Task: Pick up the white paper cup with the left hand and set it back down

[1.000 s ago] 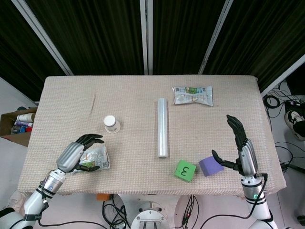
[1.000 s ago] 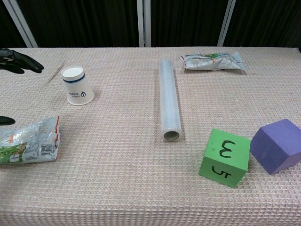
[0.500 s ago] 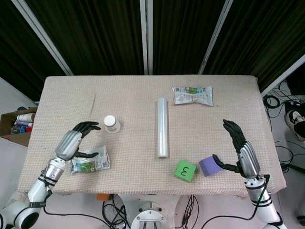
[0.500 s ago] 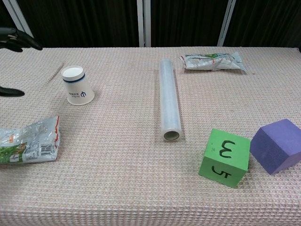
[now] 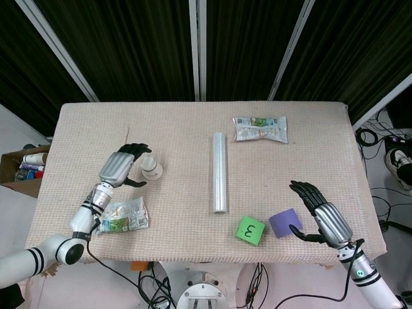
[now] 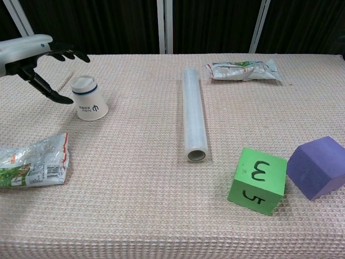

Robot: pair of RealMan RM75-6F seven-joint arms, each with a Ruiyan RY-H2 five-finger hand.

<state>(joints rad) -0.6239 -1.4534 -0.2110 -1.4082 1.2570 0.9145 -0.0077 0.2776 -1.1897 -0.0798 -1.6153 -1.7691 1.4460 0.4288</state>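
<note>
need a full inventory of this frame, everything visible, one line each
paper cup: 1, white with blue band, upside down, left side of table
film roll: 1, clear, lying at table centre
green cube: 1, marked 3, front right
purple block: 1, right of the green cube
snack bag: 1, silver-green, far right of centre
crumpled bag: 1, silver-green, front left
table: 1, beige woven cover
cardboard box: 1, brown, on floor left of table
left hand: fingers apart, beside the paper cup
right hand: fingers apart, by the purple block
</note>
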